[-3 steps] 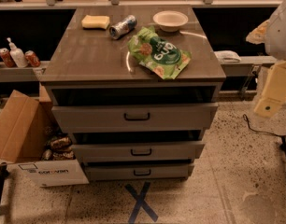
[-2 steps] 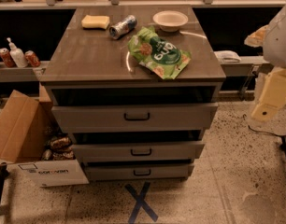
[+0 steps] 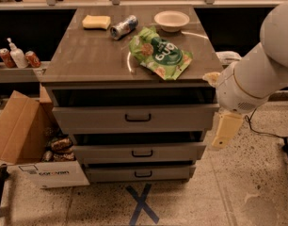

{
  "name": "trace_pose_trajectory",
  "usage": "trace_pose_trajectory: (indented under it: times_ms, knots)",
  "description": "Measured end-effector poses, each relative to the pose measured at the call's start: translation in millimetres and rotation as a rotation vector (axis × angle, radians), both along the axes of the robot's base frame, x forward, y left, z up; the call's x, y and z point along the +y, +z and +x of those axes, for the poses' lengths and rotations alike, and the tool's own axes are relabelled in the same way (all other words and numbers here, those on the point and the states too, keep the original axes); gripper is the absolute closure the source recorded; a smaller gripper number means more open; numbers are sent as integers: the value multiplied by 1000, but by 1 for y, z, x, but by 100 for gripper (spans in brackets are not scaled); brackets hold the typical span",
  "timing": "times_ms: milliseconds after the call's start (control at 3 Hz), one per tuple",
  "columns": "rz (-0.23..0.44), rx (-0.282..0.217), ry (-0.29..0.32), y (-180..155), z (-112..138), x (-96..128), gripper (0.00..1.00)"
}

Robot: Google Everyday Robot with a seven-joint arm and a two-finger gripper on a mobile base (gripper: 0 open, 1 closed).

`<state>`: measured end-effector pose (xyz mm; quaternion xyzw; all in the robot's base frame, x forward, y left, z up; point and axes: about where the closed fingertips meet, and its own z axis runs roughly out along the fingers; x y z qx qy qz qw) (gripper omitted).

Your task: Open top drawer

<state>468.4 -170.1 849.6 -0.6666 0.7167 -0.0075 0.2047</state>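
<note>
Gripper (image 3: 225, 130) now nearer, at right end of top drawer (image 3: 134, 118), fully open.

The flat grey-brown cabinet top (image 3: 87, 55) carries four items: a yellow rectangular sponge (image 3: 96, 21) at rear left, a silver metal can (image 3: 124, 27) on its side just beside it, a white round bowl (image 3: 172, 20) at rear right, and a crumpled green snack bag (image 3: 159, 54) towards the front right. The gripper (image 3: 225, 128) hangs off the front right corner, about level with the top surface.
</note>
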Motion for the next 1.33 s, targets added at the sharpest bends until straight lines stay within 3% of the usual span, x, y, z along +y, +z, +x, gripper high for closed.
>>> trace_pose_trajectory:
  times_ms: [333, 667, 1000, 1333]
  knots:
    - [0, 0, 0, 0, 0, 0, 0]
    - [6, 6, 22, -32, 11, 1, 0]
    - [8, 28, 43, -84, 27, 1, 0]
    - [31, 13, 53, -132, 52, 3, 0]
